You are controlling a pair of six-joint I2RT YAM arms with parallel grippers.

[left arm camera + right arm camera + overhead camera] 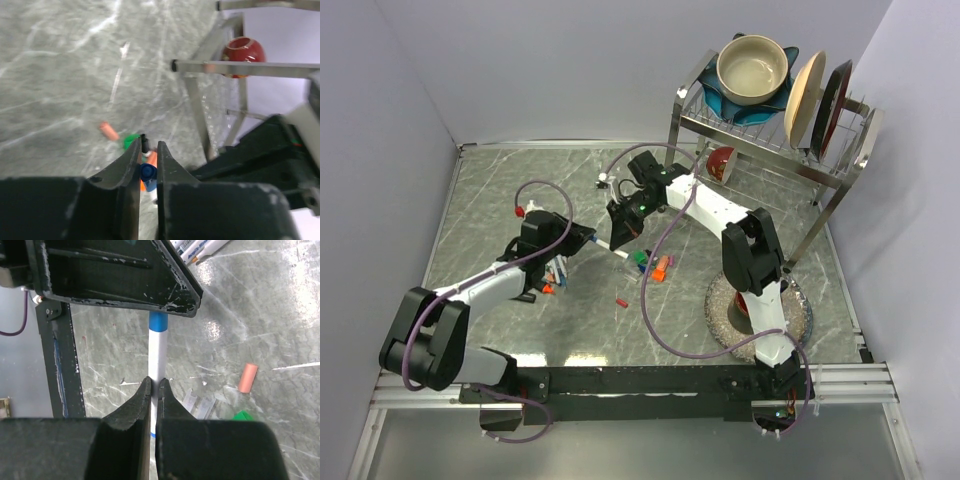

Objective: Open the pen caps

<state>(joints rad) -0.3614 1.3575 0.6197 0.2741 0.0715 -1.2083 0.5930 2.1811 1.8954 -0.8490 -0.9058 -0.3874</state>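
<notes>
A white marker barrel (160,357) with a blue cap (160,322) on its end is held between both grippers above the table. My left gripper (148,145) is shut on the blue cap (148,172). My right gripper (154,381) is shut on the barrel, around its middle. In the top view the left gripper (582,240) and right gripper (618,238) face each other near the table's middle. Loose caps lie below: green (640,257), orange (661,268) and red (622,301). The salmon cap (248,377) lies to the right in the right wrist view.
Several markers (552,275) lie under the left arm. A metal dish rack (760,140) with a bowl and plates stands at the back right, with a red bowl (722,162) under it. A speckled plate (798,318) lies by the right arm's base.
</notes>
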